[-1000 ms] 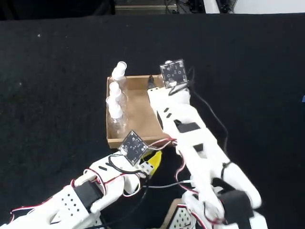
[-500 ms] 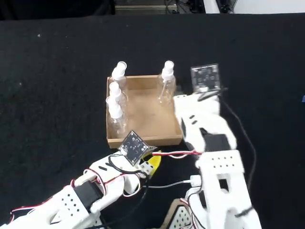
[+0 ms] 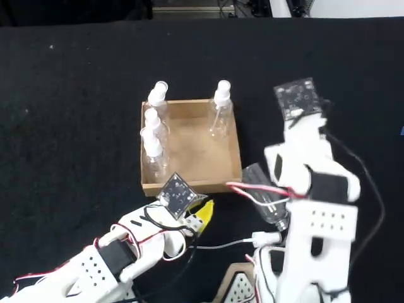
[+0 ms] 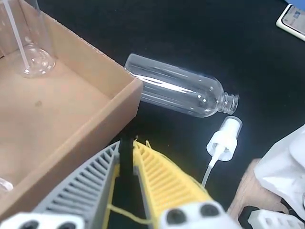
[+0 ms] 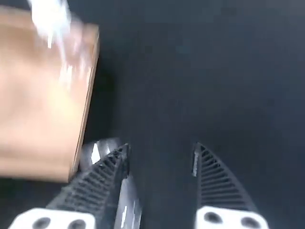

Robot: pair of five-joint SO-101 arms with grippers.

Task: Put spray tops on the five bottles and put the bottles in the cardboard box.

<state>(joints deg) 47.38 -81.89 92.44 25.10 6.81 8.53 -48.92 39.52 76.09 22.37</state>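
in the left wrist view a loose spray top [image 4: 223,139] lies by the open neck of the uncapped bottle [image 4: 176,90]; the high view adds four capped bottles [image 3: 151,148] upright in the cardboard box [image 3: 189,151]. the uncapped bottle lies flat on the table [image 3: 76,95] off the box's 4 o'clock corner, long axis 11 to 5 o'clock, neck toward 5. left gripper [image 4: 126,144] pinched closed, empty; right gripper [image 5: 161,147] part open
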